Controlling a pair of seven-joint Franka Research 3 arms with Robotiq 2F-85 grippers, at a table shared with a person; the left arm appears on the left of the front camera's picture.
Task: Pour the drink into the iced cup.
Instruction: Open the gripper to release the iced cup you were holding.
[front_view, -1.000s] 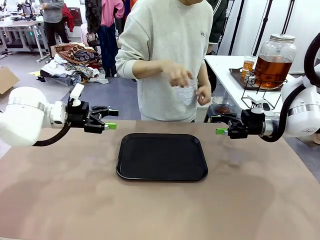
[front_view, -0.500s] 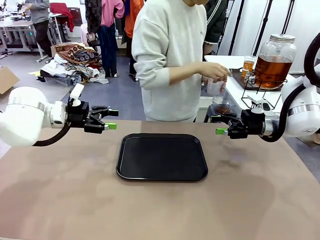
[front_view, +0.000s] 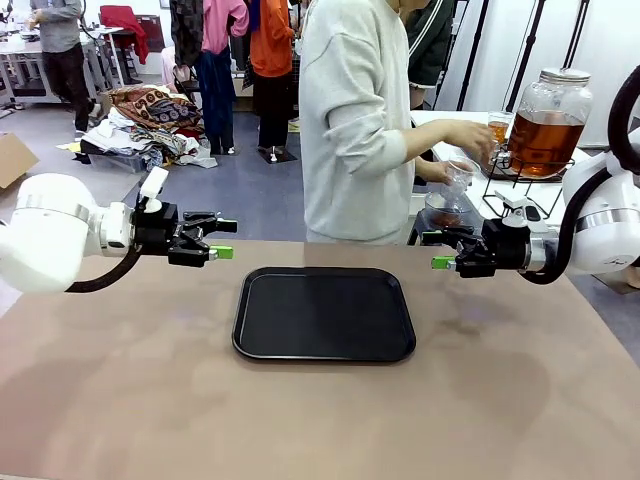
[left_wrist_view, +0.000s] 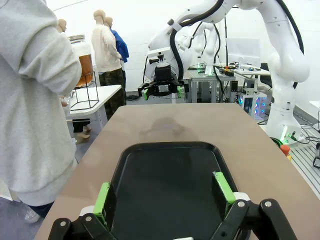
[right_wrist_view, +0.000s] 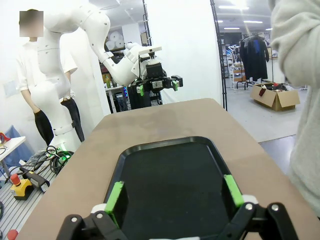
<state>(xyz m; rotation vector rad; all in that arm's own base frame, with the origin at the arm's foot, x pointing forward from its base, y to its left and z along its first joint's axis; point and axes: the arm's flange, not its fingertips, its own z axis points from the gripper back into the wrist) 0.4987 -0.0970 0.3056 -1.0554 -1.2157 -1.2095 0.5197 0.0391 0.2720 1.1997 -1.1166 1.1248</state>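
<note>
Both hands idle, nothing for you to grab yet. Left hand (front_view: 222, 239) sits at the tray's 10 o'clock, fingers spread apart and holding nothing; the left wrist view confirms it, green pads (left_wrist_view: 104, 201) wide either side of the flat black rectangular plastic tray (front_view: 324, 313). Right hand (front_view: 441, 250) sits at the tray's 2 o'clock, likewise spread and holding nothing. The tray lies bare in the middle of the brown counter (front_view: 300, 420). The drink, translucent amber-brown liquid, is off your counter: it's in the large clear glass dispenser jar with a lid (front_view: 547, 122) on a black wire stand, on a white side table at the tray's 1 o'clock, beyond the right hand. The person in a pale grey sweatshirt (front_view: 352, 130) is turned to it, holding a clear plastic cup (front_view: 458, 182) close by the jar's spout; I can't tell whether it holds ice or whether liquid is flowing. Risks, as I judge them: the person's arm and cup are near the right hand, so any right-arm move now could knock the cup or the stand. When the cup arrives, a clear, probably wet cup will be slippery and easy to crush; close gently. Keep the tray free as the likely drop spot.
</note>
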